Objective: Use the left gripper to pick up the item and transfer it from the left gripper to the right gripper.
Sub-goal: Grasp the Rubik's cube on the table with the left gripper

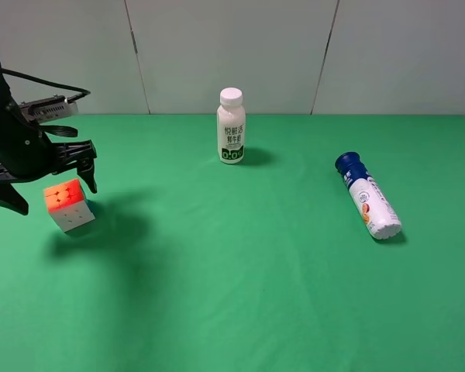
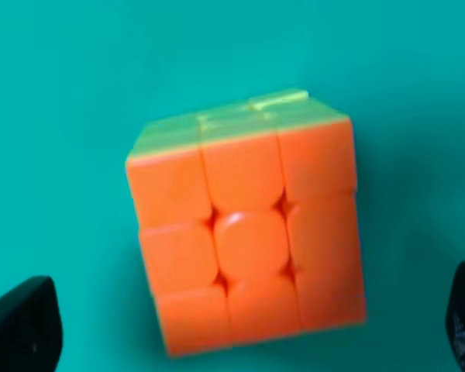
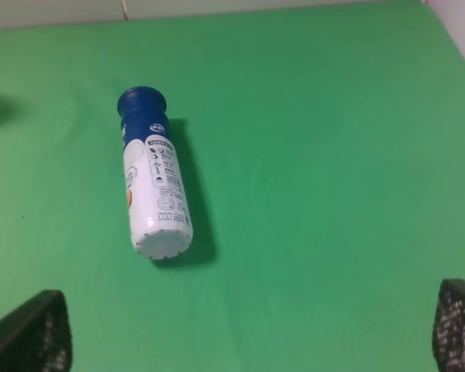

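The item, a small puzzle cube with an orange top face and a white front side, sits on the green table at the far left. My left gripper hangs just above it, open, with one black finger on either side and neither touching it. In the left wrist view the cube's orange face fills the middle and the gripper stands wide open around it, with only the fingertips showing. My right gripper is open and empty. It is outside the exterior high view.
A white drink bottle stands upright at the back centre. A blue-capped white tube lies on its side at the right; it also shows in the right wrist view, ahead of the right gripper. A white wall closes the back.
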`<state>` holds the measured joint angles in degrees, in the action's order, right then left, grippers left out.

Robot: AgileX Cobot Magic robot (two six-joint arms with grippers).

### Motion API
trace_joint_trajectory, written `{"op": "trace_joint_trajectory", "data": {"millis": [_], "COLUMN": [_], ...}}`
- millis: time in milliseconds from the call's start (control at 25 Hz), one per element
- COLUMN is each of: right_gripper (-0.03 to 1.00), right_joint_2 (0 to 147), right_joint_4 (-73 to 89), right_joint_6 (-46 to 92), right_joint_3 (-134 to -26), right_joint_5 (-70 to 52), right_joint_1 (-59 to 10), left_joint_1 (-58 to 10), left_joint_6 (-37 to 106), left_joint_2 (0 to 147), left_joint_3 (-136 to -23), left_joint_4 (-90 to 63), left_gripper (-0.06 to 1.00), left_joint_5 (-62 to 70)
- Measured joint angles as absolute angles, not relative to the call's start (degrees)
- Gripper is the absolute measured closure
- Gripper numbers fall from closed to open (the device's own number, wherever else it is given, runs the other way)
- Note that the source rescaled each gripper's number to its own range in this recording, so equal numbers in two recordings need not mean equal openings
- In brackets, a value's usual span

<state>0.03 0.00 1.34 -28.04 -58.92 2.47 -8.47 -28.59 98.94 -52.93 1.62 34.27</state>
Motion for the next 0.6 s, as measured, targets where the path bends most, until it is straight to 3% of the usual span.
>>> {"op": "trace_joint_trajectory", "data": {"millis": [600], "right_gripper": [-0.03], "right_joint_2": [0.03], "right_joint_4": [0.00], "right_joint_6": [1.34], "right_joint_3": [-28.04], "right_joint_5": [-58.92], "right_joint_1": [2.47], "left_joint_1": [-8.47], "left_joint_6": [-30.04], "left_joint_2": [106.15], "left_joint_3": [-52.97], "left_joint_4": [2.69], "left_gripper": [-0.06], "left_joint_5": [26.22]}}
